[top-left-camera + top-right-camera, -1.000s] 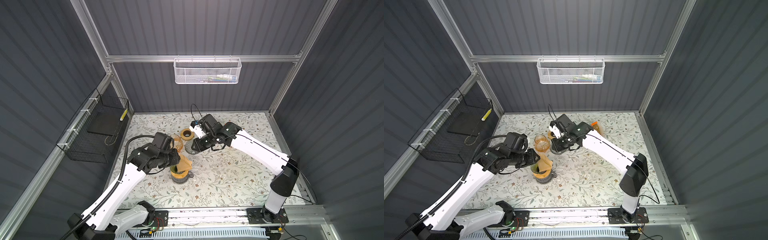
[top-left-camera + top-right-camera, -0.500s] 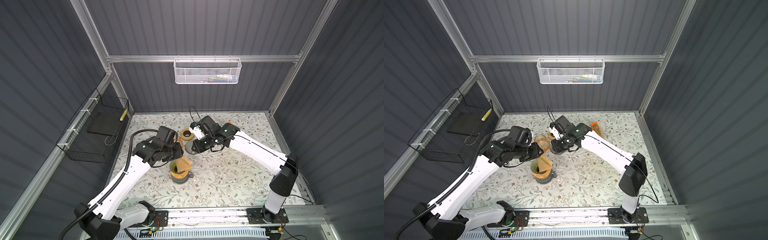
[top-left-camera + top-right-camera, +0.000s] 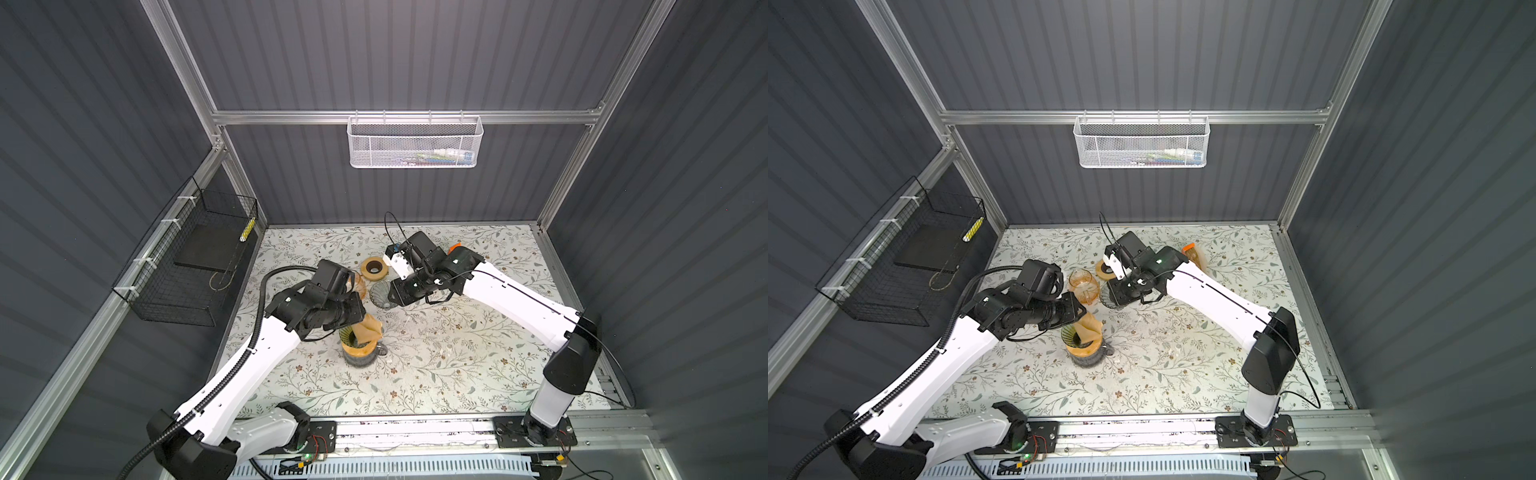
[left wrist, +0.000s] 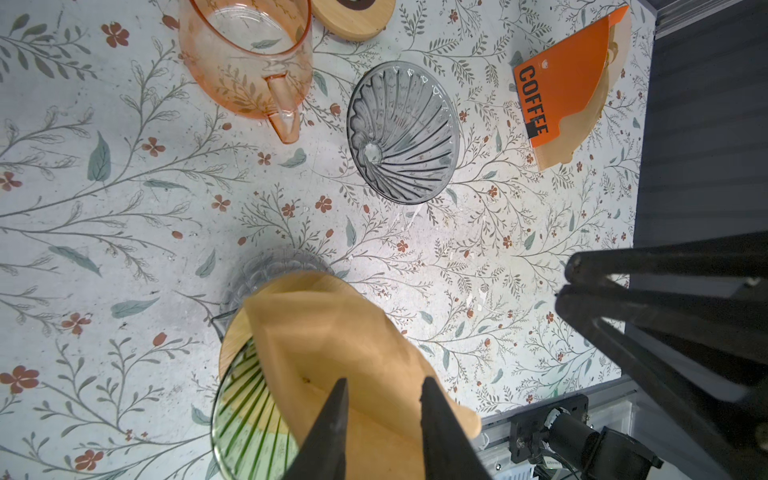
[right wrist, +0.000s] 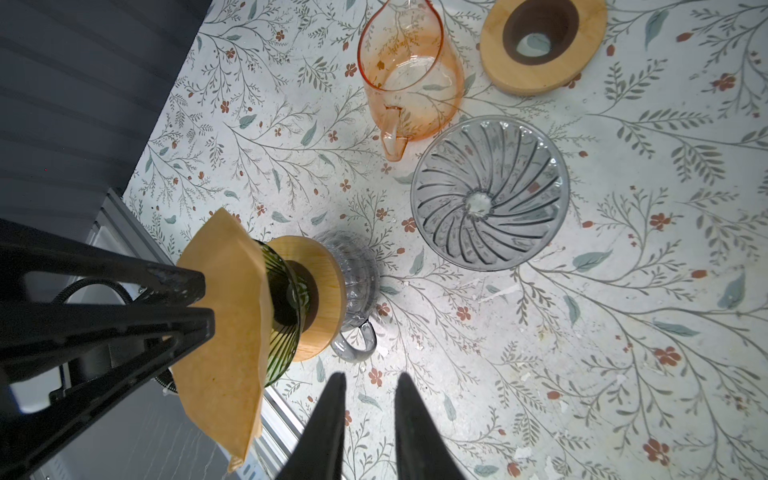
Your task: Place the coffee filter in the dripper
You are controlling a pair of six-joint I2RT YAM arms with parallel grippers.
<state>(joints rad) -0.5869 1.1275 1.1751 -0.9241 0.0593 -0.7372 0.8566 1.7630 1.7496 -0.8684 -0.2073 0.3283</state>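
The brown paper coffee filter [image 3: 368, 330] [image 3: 1090, 328] leans tilted out of the green ribbed dripper [image 4: 241, 407] [image 5: 286, 299], its lower end inside the cone. The dripper sits on a wooden collar over a grey glass carafe [image 5: 353, 270]. My left gripper [image 4: 382, 384] [image 3: 360, 316] is part open around the filter's upper part; paper fills the gap between the jaws. My right gripper [image 5: 370, 378] [image 3: 392, 295] hovers open over bare table just behind the carafe, nothing between its fingers.
A second, clear grey dripper [image 4: 403, 133] [image 5: 490, 191] lies on the table beside an orange glass pitcher [image 4: 249, 54] and a wooden ring [image 5: 542, 45]. An orange COFFEE filter pack [image 4: 569, 83] lies near the back right. Wire baskets hang on the left and back walls.
My left wrist has barely moved and its gripper stayed on the filter at the dripper. The right gripper has barely moved.
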